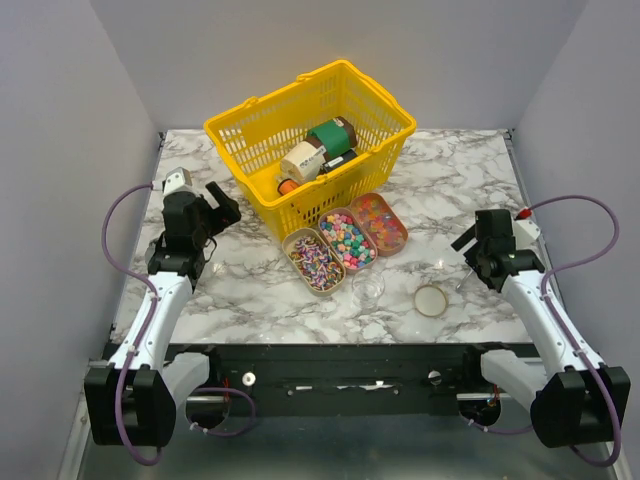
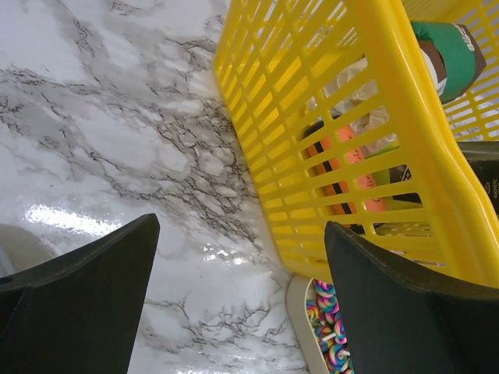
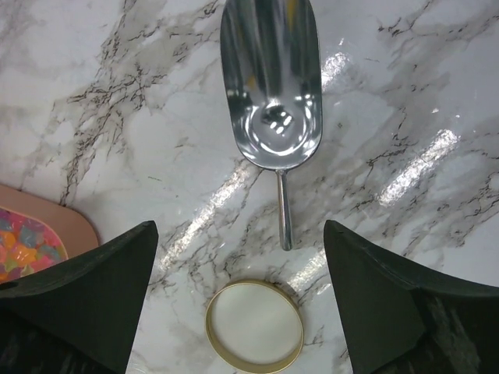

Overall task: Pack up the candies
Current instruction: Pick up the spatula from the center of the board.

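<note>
The candies lie in three oval trays in front of the basket: striped ones [image 1: 313, 262], pink, yellow and green ones [image 1: 347, 240], and orange-red ones [image 1: 379, 222]. The striped candies [image 2: 329, 331] show at the bottom of the left wrist view, and the orange-red ones [image 3: 23, 241] at the left edge of the right wrist view. My left gripper [image 1: 225, 210] [image 2: 242, 234] is open and empty, left of the trays. My right gripper [image 1: 466, 255] [image 3: 239, 230] is open and empty, above a metal scoop [image 3: 271, 86] and a round gold-rimmed lid [image 3: 254, 325].
A yellow basket [image 1: 310, 140] [image 2: 351, 117] holding bottles and cans stands behind the trays. A clear jar [image 1: 368, 287] stands in front of the trays, with the lid [image 1: 432, 300] to its right. Grey walls close in the marble table [image 1: 250, 300].
</note>
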`<action>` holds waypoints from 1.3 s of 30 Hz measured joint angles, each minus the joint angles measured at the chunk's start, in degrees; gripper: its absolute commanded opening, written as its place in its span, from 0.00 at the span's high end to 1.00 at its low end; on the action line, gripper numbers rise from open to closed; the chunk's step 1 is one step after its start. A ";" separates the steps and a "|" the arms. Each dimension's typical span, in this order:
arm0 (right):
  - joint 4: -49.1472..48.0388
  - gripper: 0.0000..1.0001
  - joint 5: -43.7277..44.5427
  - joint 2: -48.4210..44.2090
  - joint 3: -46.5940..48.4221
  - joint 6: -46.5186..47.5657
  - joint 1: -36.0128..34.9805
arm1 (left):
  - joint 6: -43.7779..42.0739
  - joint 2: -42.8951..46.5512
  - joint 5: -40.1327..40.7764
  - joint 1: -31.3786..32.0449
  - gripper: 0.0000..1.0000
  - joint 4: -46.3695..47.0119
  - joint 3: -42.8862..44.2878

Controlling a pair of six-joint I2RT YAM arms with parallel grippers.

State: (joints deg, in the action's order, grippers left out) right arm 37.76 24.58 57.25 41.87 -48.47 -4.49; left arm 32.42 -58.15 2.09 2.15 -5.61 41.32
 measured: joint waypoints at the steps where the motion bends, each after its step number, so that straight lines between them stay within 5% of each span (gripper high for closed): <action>1: 0.02 0.00 -0.15 0.17 0.00 -0.02 0.00 | 0.15 0.04 0.04 0.00 0.01 -0.11 0.00; 22: -0.57 0.09 -4.92 6.95 -0.13 2.27 0.00 | 5.81 4.63 3.21 0.00 0.01 2.64 -4.17; 28: -0.90 0.16 -4.87 11.78 -0.13 2.38 0.00 | 6.03 4.68 3.37 0.02 0.01 3.15 -5.66; 35: -2.82 0.38 -4.46 16.79 -0.15 1.64 0.00 | 3.89 4.61 1.86 0.00 0.01 4.07 -5.66; 39: -4.33 0.39 -4.35 19.98 -0.15 1.51 0.00 | -0.61 4.50 -3.63 0.02 0.01 4.15 -5.66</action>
State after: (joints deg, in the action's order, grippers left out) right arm 33.43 20.23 77.23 41.71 -46.96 -4.49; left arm 31.81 -53.65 -1.54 2.17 -1.45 35.66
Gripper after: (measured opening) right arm 0.615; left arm 0.987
